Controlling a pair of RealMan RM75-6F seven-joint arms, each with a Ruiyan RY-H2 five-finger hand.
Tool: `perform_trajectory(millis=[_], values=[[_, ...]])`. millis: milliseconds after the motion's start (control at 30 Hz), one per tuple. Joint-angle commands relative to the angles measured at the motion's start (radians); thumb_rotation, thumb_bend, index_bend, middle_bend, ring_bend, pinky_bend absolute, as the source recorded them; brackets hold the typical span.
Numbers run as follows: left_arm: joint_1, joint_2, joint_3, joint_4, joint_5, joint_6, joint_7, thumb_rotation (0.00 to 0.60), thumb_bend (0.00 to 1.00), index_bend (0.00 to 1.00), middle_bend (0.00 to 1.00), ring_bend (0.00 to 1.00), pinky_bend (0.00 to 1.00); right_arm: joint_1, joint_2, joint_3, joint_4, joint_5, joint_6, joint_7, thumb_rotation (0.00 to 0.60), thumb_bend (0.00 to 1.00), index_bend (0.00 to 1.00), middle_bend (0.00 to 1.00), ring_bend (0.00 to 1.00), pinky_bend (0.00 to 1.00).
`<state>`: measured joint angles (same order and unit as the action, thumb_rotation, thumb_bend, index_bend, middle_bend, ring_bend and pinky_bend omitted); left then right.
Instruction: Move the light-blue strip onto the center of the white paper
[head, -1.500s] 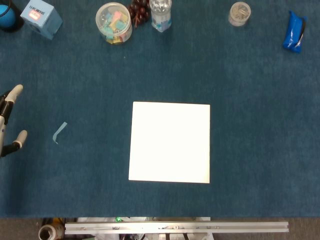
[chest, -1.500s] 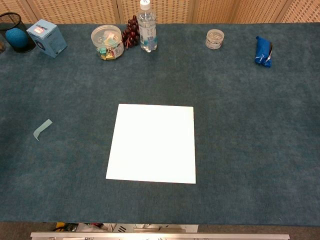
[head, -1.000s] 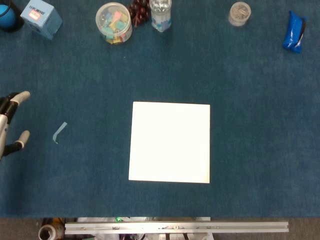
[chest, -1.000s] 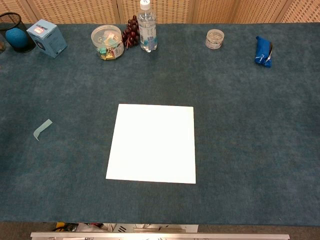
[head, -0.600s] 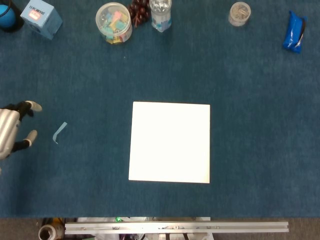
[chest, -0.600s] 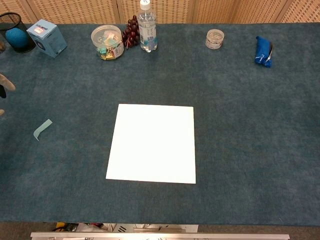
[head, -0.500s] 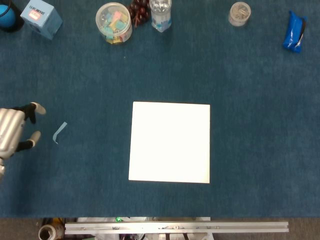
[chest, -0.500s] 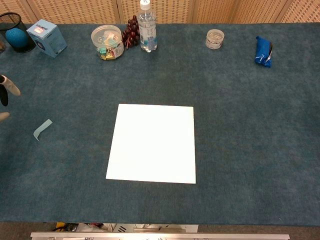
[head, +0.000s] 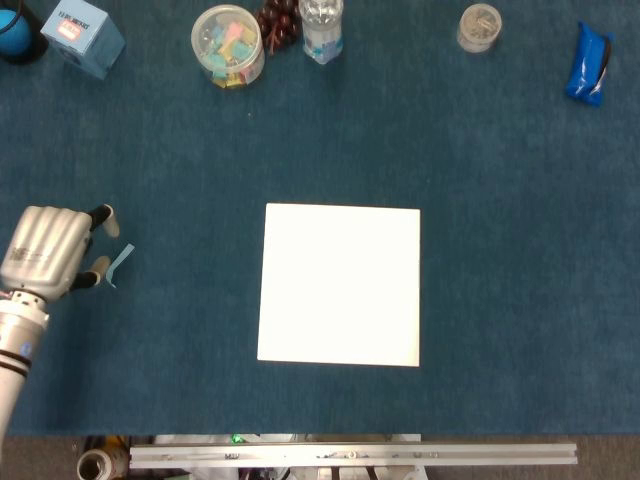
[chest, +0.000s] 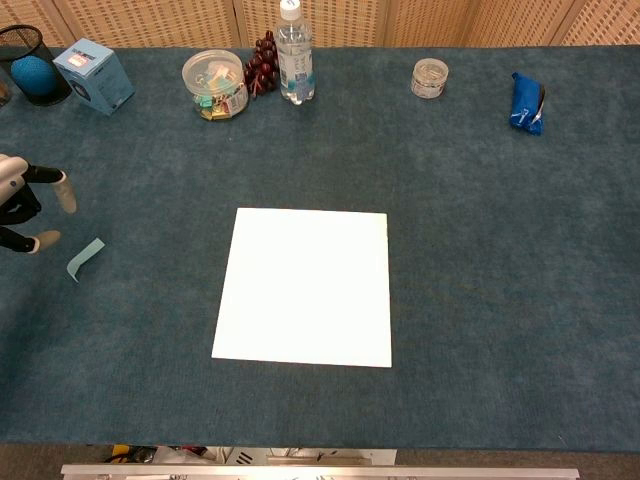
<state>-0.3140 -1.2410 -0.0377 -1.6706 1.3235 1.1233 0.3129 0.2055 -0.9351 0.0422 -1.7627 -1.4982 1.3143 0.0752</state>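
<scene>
Hovering my left hand (head: 48, 250) at table's left edge — fingers (chest: 64, 196) apart, nothing held. Light-blue strip (head: 119, 264) just beside fingertips, flat on blue cloth (head: 500, 250), well apart from white paper (head: 340, 285) at centre. My right hand — out of both views.

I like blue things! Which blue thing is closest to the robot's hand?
The light-blue strip, lying right beside the left hand. The blue box, ball and pouch all sit far off along the table's back edge.
</scene>
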Motion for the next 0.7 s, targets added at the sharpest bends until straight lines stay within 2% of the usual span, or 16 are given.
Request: perform_trajectory(millis=[33,500,700], values=[[-0.023,-0.034,-0.011,0.002,-0.058,-0.027,0.061,0.600,0.27,0.46,1.00,1.00,1.00,-0.001,-0.002,-0.001,0.005,0.004,-0.002,0.003,0.600,0.12,0.09,0.33,0.23,0.21],[-0.096,-0.119,-0.029,0.045,-0.272,-0.113,0.191,0.599,0.27,0.44,1.00,1.00,1.00,0.001,-0.012,-0.004,0.033,0.015,-0.027,0.024,0.600,0.12,0.09,0.34,0.23,0.22],[-0.120,-0.127,-0.027,0.049,-0.349,-0.131,0.227,0.531,0.27,0.44,1.00,1.00,1.00,0.002,-0.015,-0.004,0.044,0.018,-0.033,0.035,0.600,0.12,0.09,0.34,0.23,0.22]])
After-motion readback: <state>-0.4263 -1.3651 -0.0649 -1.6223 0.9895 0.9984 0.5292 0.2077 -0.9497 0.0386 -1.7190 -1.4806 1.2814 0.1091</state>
